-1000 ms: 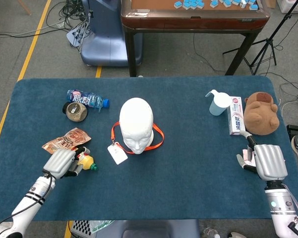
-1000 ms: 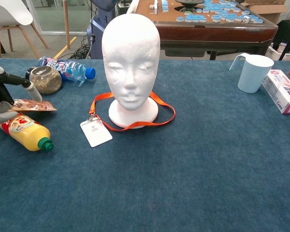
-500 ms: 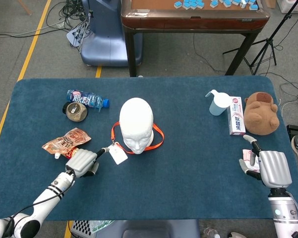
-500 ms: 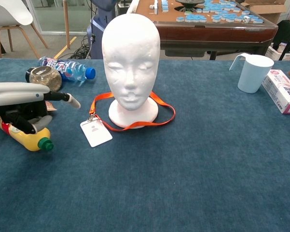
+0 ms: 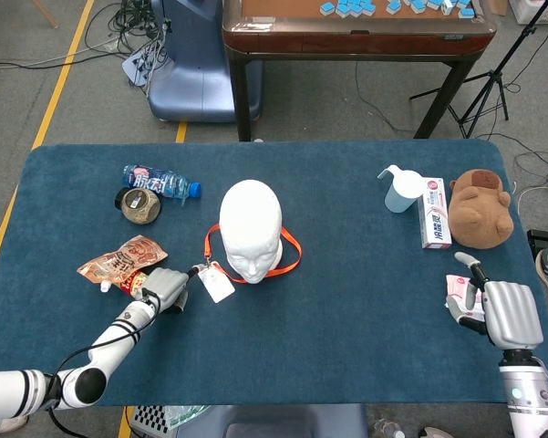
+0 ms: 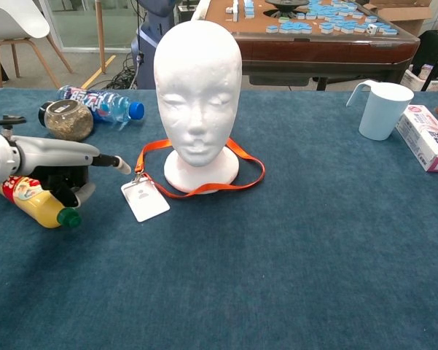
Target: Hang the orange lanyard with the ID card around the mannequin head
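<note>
the orange lanyard [image 6: 204, 186] is seen lying on the bench [image 5: 346, 301] as a loop around the base of the mannequin head [image 6: 197, 87], its id card [image 6: 145, 199] flat toward the left edge, with one extended finger of the empty left hand [image 6: 62, 168] just short of the clip. a snagged strap could tip the light head, and the yellow bottle [image 6: 36, 203] beside the hand could be knocked. the right hand [image 5: 497, 310], holding nothing with fingers loosely curled, is parked by the right edge; open room is noted along the near edge.
</note>
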### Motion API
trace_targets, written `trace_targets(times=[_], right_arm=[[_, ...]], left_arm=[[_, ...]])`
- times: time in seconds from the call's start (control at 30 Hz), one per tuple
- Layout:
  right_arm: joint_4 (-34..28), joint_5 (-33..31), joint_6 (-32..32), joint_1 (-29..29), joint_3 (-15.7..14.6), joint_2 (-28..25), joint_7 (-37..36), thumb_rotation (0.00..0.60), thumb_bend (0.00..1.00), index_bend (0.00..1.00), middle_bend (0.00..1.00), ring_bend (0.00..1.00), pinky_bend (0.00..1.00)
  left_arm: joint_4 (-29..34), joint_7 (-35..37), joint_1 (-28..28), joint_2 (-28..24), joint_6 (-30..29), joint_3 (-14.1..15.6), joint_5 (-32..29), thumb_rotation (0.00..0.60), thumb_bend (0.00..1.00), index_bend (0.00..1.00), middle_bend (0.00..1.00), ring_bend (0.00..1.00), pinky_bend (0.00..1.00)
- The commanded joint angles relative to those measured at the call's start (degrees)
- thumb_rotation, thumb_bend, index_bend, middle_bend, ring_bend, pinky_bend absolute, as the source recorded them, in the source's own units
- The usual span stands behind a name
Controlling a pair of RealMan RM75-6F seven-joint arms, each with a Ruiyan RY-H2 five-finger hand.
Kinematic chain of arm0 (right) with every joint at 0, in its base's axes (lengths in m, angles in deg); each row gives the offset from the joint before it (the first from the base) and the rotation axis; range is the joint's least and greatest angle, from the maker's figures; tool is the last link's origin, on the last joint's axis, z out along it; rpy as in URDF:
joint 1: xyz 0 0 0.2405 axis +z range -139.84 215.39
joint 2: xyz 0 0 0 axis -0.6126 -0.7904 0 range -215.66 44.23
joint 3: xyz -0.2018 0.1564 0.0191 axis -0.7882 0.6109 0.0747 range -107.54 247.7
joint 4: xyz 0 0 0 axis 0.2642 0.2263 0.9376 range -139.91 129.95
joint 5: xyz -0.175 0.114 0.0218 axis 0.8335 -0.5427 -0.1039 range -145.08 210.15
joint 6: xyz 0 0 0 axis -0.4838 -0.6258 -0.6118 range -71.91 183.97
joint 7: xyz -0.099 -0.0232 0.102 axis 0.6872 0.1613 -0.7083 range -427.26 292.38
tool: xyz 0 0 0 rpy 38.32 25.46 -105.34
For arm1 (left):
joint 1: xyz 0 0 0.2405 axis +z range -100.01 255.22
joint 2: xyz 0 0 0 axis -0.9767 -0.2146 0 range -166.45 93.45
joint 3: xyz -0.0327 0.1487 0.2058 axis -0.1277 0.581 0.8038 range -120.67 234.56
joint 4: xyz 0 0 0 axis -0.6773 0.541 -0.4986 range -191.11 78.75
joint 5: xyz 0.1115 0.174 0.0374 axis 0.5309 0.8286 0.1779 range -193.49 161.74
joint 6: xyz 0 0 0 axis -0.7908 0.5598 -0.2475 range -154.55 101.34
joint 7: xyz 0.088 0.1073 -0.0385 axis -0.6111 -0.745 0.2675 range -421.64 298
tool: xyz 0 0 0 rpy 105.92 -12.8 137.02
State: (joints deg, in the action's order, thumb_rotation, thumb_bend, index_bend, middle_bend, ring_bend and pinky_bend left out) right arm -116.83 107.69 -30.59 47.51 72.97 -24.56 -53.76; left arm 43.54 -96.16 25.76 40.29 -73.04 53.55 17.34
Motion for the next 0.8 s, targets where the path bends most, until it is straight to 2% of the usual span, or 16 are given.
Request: trace_targets(times=[0.03,0.27,0.47,0.8], right_arm=[[0.18,-0.04,0.11,-0.29,0.21,0.05,-0.22,0.600,0.33,0.22,0.70,0.72,0.86],[0.55,-0.03,0.23,-1.28,0.66,-0.13,-1.31,0.600,0.33,0.22,0.70,0.72,0.86],[1.06,-0.32,0.53,-1.96,1.04,-0.14,-2.15,0.600,0.33,0.22,0.70,0.72,0.86],[1.62,-0.30,1.09,-2.60,1.64,0.01,-2.96,0.600,0.33,0.22,0.70,0.72,0.86]], left_arm=[[-1.74,-2.98,-3.36,2.15,-0.73,1.19,-5.53,0.600,0.71,0.04,0.90,0.92,0.98],[-4.89,-5.42,-6.77,4.76,-2.00,2.43,-12.63,0.600,0.70,0.04,0.90,0.92,0.98],[-6.79,-5.88,-8.10,6.05,-2.16,2.86,-15.46,0.600,0.70,0.04,0.90,0.92,0.98],[-2.87,-7.02,-9.65,6.08,-2.37,4.54,-13.68,0.600,0.70,0.04,0.90,0.92,0.98]])
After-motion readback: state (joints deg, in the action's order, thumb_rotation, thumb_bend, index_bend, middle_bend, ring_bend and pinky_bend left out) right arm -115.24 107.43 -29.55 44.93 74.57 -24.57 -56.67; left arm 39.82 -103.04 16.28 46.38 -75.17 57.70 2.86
